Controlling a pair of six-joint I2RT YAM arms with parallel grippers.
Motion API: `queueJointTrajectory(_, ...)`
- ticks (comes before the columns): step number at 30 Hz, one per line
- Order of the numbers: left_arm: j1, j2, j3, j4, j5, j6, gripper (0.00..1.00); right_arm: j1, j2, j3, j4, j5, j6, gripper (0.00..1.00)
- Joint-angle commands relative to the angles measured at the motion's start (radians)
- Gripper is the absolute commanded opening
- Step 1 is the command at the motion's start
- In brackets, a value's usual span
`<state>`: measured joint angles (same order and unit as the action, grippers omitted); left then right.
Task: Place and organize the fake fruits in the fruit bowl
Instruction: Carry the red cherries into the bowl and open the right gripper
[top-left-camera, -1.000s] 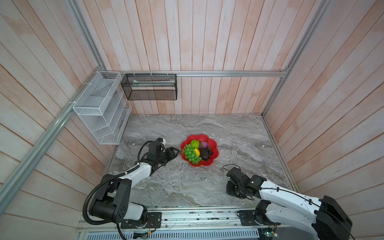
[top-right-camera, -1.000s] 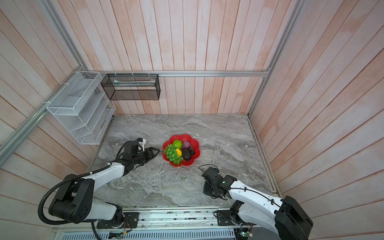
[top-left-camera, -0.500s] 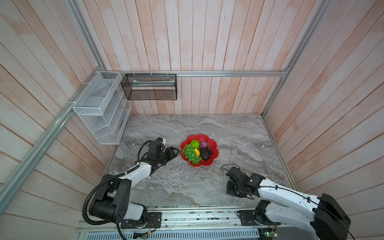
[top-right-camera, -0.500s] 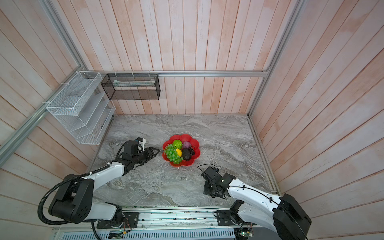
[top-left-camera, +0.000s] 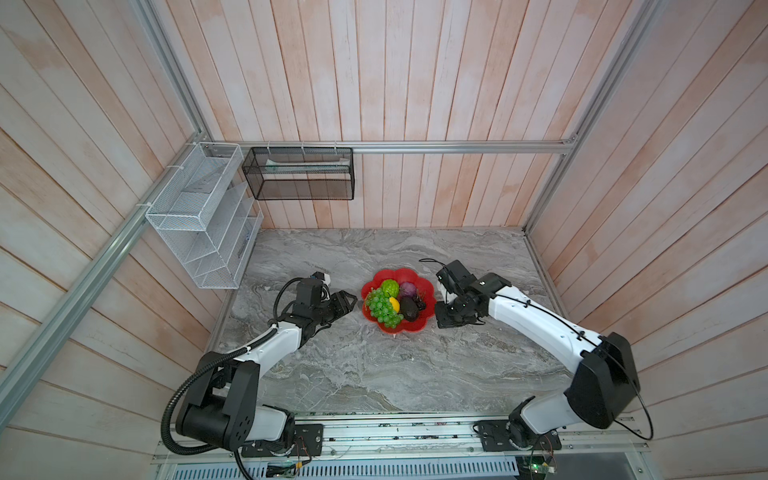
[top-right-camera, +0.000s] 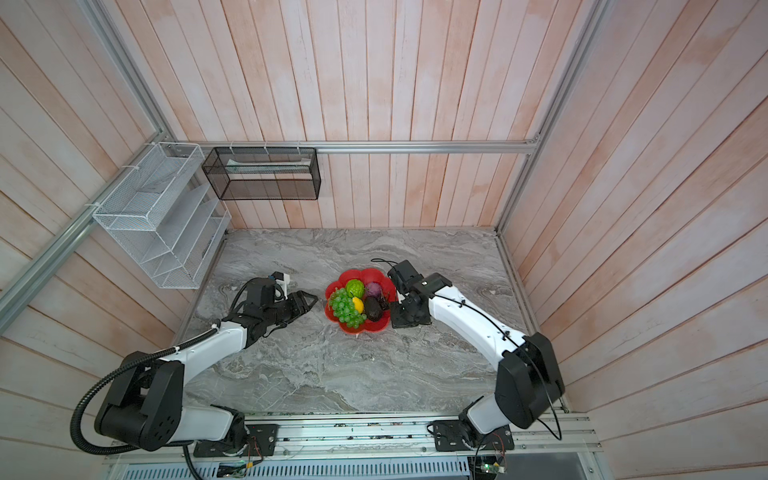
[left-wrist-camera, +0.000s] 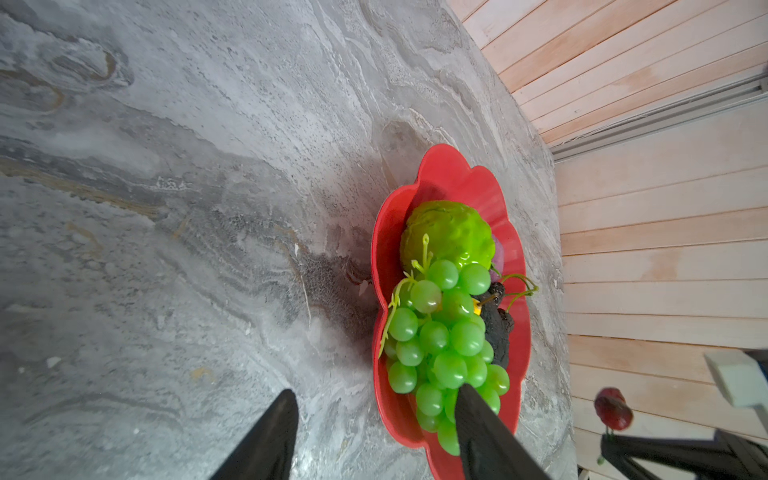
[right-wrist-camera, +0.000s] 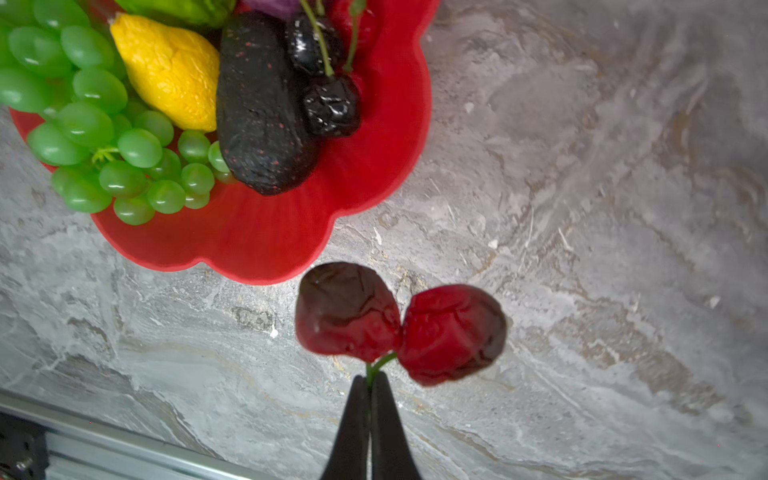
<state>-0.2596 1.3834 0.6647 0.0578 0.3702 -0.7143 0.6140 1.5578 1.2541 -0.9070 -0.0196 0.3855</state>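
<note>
Centre of both top views: fruit bowl (top-left-camera: 415, 276) already holds the grape bunch (top-left-camera: 384, 311), bumpy green ball (top-left-camera: 390, 286), purple ball (top-left-camera: 407, 289), lemon (top-left-camera: 394, 305), avocado (top-left-camera: 409, 311) and black berries (right-wrist-camera: 330, 106). Right of the bowl, my right gripper (right-wrist-camera: 370, 380) is pinched fully closed on the stem of the red cherry pair (right-wrist-camera: 451, 332), which hangs just outside the rim, not yet in. My left gripper (top-left-camera: 348, 301) sits just left of the bowl, jaws partly apart, holding nothing. No other loose fruit visible on the table (top-left-camera: 374, 374). Judgement: nearly done. What's left is to carry the cherries over the rim, release, maybe tidy.
</note>
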Motion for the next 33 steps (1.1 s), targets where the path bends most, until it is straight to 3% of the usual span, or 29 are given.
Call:
queueJointTrajectory(1,0.008,-0.045,-0.012,-0.025,-0.023,0.015,0.63,-0.005,0.08,0.082,-0.084,0.035,-0.187,0.0)
queueJointTrajectory(16,0.008,-0.114,-0.009,-0.107,-0.054,0.015,0.63,-0.048,0.367,0.291,0.032,0.046,-0.289,0.0)
queueJointTrajectory(29,0.008,-0.112,0.009,-0.133,-0.063,0.013,0.63,-0.064,0.464,0.364,0.051,0.063,-0.331,0.0)
queueJointTrajectory(33,0.009,-0.112,0.016,-0.137,-0.066,0.013,0.63,-0.064,0.448,0.37,0.049,0.078,-0.341,0.13)
